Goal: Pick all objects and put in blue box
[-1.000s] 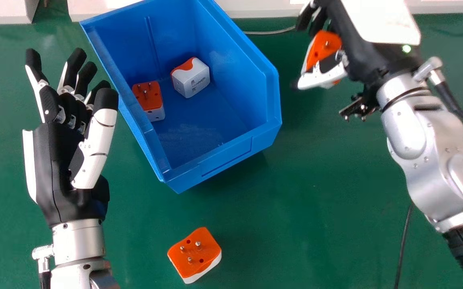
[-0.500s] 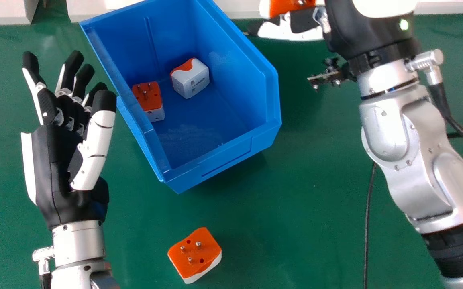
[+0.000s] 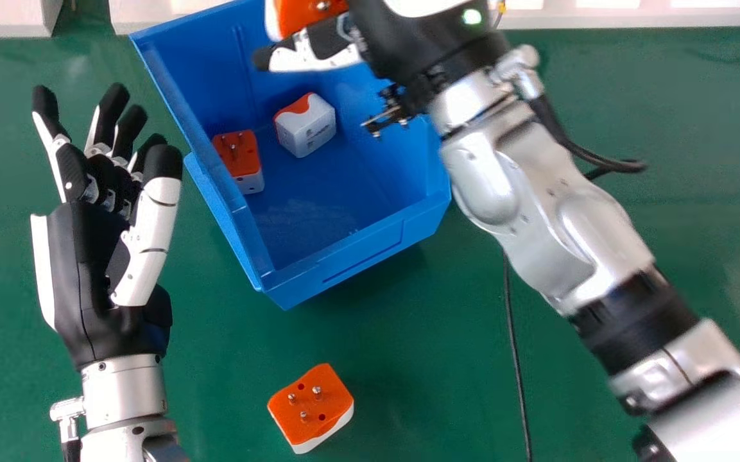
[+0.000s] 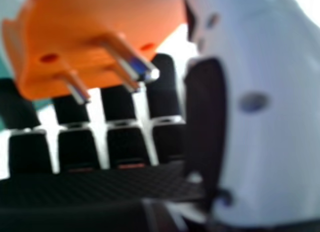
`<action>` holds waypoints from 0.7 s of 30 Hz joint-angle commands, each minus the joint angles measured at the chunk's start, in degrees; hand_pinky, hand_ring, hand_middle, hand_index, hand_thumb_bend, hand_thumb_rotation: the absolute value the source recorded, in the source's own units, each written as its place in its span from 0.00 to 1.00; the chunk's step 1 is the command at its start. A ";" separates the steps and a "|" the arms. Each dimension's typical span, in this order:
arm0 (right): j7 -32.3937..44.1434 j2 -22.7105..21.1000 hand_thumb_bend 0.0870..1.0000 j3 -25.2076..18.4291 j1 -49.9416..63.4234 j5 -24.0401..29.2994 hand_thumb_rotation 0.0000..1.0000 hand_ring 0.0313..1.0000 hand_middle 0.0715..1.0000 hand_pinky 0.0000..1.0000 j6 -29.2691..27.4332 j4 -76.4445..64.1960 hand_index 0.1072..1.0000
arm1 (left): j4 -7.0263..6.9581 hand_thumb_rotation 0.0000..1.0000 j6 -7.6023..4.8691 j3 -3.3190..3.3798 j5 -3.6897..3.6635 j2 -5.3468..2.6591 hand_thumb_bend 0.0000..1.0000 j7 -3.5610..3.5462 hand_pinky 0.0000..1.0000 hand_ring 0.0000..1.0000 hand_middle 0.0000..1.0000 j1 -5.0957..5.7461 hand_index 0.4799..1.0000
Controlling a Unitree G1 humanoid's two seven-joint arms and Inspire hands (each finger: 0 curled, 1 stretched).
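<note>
In the head view my right hand [image 3: 402, 45] is over the far part of the blue box [image 3: 344, 256], shut on an orange and white plug adapter [image 3: 309, 14]. The right hand view has the held adapter [image 4: 100, 32] with its metal pins, between the fingers and thumb of my right hand [image 4: 270, 112]. Inside the box lie an orange-topped adapter [image 3: 238, 154] and a mostly white one [image 3: 307, 126]. Another adapter [image 3: 312, 407] rests pins up on the table, nearer than the box. My left hand [image 3: 97, 269] is open, left of the box.
The green table [image 3: 408, 359] spreads around the box. A dark cable [image 3: 516, 359] runs along it beneath the right arm. White trays [image 3: 10, 19] line the far edge.
My right hand has swung left with the adapter, from right of the box to over it. My left hand has shifted very slightly left. The other adapters have stayed put.
</note>
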 commanded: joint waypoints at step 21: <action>-0.62 3.00 0.44 5.04 -10.84 -0.41 0.00 0.43 0.50 0.31 -1.98 17.41 0.51 | -0.88 0.45 -2.49 -0.41 1.02 -0.62 0.65 1.20 0.86 0.90 0.92 0.04 0.79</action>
